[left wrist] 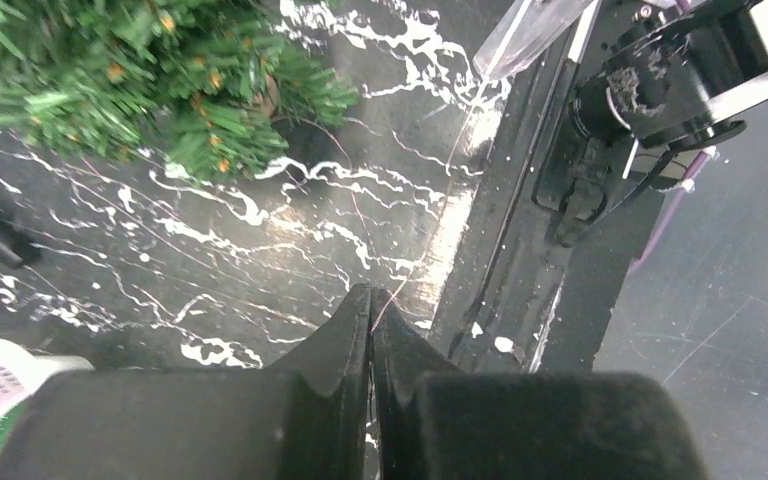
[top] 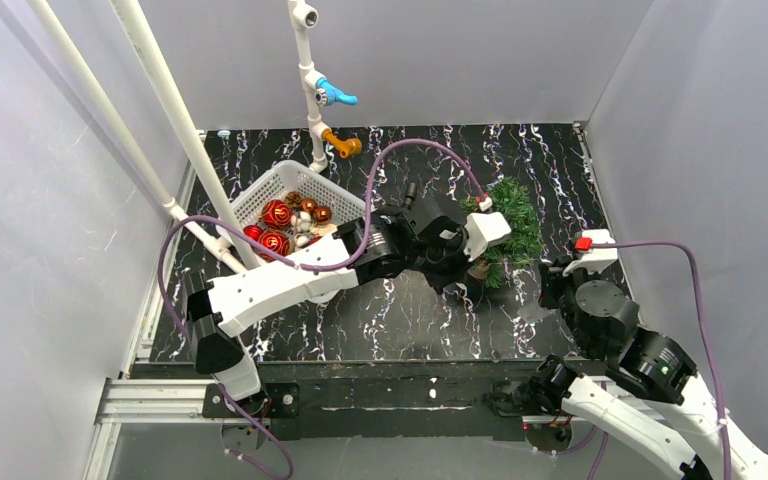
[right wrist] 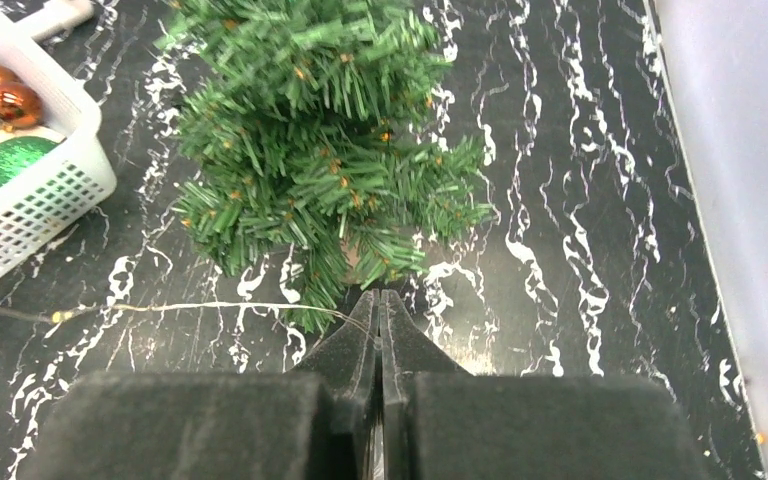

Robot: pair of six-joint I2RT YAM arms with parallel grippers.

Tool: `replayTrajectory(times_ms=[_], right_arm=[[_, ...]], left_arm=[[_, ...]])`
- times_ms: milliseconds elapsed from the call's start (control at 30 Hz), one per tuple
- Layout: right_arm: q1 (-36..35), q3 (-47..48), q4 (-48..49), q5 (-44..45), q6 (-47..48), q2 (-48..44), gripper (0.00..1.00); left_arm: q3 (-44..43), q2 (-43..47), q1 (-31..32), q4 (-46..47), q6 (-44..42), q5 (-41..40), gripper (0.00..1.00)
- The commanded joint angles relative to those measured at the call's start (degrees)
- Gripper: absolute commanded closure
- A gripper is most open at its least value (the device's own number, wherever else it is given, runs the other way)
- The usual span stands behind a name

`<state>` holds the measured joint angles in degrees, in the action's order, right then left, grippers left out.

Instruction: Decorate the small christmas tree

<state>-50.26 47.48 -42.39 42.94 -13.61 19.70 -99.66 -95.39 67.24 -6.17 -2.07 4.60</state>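
Right claw: the right gripper (right wrist: 380, 302) has its jaws pressed together, and a thin light wire (right wrist: 190, 307) runs in from the left straight into the pinch at the tips.
Left claw: the left gripper (left wrist: 371, 300) is likewise closed tight, with a hair-thin strand of the same kind rising from between its tips toward the table's edge.
Wire detail: one tiny bulb (right wrist: 57, 317) sits on the wire, low over the table.
Tree: the small christmas tree (top: 513, 222) is on the black marble table (top: 400, 330), right of centre. The left arm's wrist is just to its left and the right arm is just to its right.
Tree from the right wrist: its lowest branches are just beyond the closed fingertips.
Tree from the left wrist: only its green branch ends show, at the upper left.
Basket: the white basket (top: 295, 175) sits left of the tree, apart from it.
Basket contents: red balls (top: 277, 213), copper balls (right wrist: 8, 92) and a green ball (right wrist: 15, 160).
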Motion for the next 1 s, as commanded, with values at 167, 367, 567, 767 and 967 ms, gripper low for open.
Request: replayTrajectory(times_ms=[167, 367, 567, 767, 967], right_arm=[[-0.19, -8.45, 1.86, 3.83, -15.57, 0.52, 0.99], [-0.19, -10.53, 0.16, 9.32, -22.91, 2.09, 0.99], [-0.1, -13.67, -1.01, 10.68, -28.54, 2.21, 0.99], [-0.1, -16.17, -0.32, 10.14, -31.28, 3.8, 0.99], [-0.1, -17.42, 0.13, 12.34, -35.0, 6.91, 0.99]], left_arm=[[6.38, -0.49, -0.27, 1.86, 7.34, 2.94, 1.0], [9.16, -2.97, -0.27, 4.33, 8.97, 1.46, 1.0], [10.37, -5.46, -0.27, 5.13, 9.19, -0.36, 1.0], [10.86, -6.83, -0.35, 5.82, 10.09, -1.56, 1.0], [11.07, -7.75, -0.68, 5.82, 11.29, -3.33, 1.0]])
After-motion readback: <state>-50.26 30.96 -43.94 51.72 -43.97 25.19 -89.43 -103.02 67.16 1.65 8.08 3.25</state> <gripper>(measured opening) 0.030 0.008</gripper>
